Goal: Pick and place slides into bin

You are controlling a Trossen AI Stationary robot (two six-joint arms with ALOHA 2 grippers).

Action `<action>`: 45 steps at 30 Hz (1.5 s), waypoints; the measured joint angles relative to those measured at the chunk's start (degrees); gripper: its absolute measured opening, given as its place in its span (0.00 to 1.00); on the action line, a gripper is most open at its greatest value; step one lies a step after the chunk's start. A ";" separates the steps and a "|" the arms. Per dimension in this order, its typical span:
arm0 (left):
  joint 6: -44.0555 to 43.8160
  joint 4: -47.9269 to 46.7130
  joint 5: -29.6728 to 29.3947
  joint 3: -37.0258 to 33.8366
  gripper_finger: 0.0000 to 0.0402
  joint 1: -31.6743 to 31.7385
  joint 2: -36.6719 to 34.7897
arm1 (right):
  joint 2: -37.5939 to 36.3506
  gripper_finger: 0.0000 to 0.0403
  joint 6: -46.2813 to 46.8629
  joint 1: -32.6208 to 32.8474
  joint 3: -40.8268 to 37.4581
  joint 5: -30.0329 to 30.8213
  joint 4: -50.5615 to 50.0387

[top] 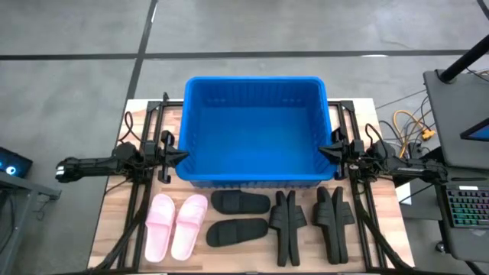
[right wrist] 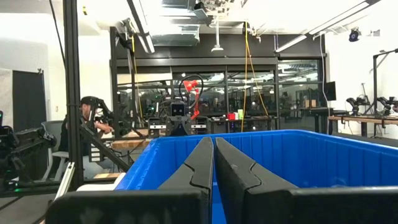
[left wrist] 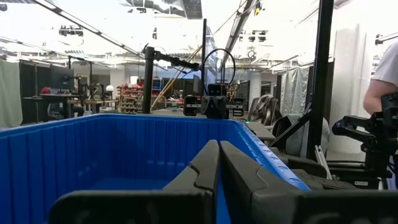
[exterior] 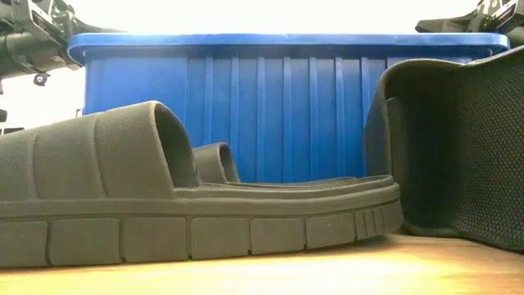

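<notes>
The blue bin (top: 254, 130) stands on the far half of the wooden table (top: 114, 221). In front of it, toward the near edge, the slides lie in a row. A pale pink pair (top: 176, 225) rests on its soles at the left. Two black slides (top: 238, 217) lie flat in the middle. Several more black ones (top: 309, 223) stand on their sides at the right. My left gripper (top: 182, 155) is shut at the bin's left rim, my right gripper (top: 322, 150) shut at its right rim. Both point inward over the bin (left wrist: 93, 149) (right wrist: 298, 155) and hold nothing.
Dark frame rails (top: 136, 206) run along both table sides under the arms. A keyboard and stand (top: 466, 206) and yellow cables (top: 412, 126) sit off the right edge. A person (right wrist: 93, 121) sits in the room beyond the table. In the low view a black slide (exterior: 196, 205) fills the foreground.
</notes>
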 joint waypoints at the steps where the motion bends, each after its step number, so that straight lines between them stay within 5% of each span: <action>1: 0.00 0.02 0.00 0.00 0.00 0.00 0.02 | 0.00 0.02 0.00 -0.02 0.00 0.01 -0.01; 27: -0.02 0.02 0.00 0.00 0.00 0.00 0.00 | 0.04 0.02 0.61 0.00 -0.13 -0.01 1.10; 36: -0.02 0.30 -0.02 0.00 0.00 -0.04 0.00 | 0.11 0.02 26.06 0.00 -0.20 -0.08 12.61; 45: -0.02 3.11 0.00 0.03 0.00 -0.04 0.01 | 0.04 0.02 28.57 0.00 -0.13 6.02 23.22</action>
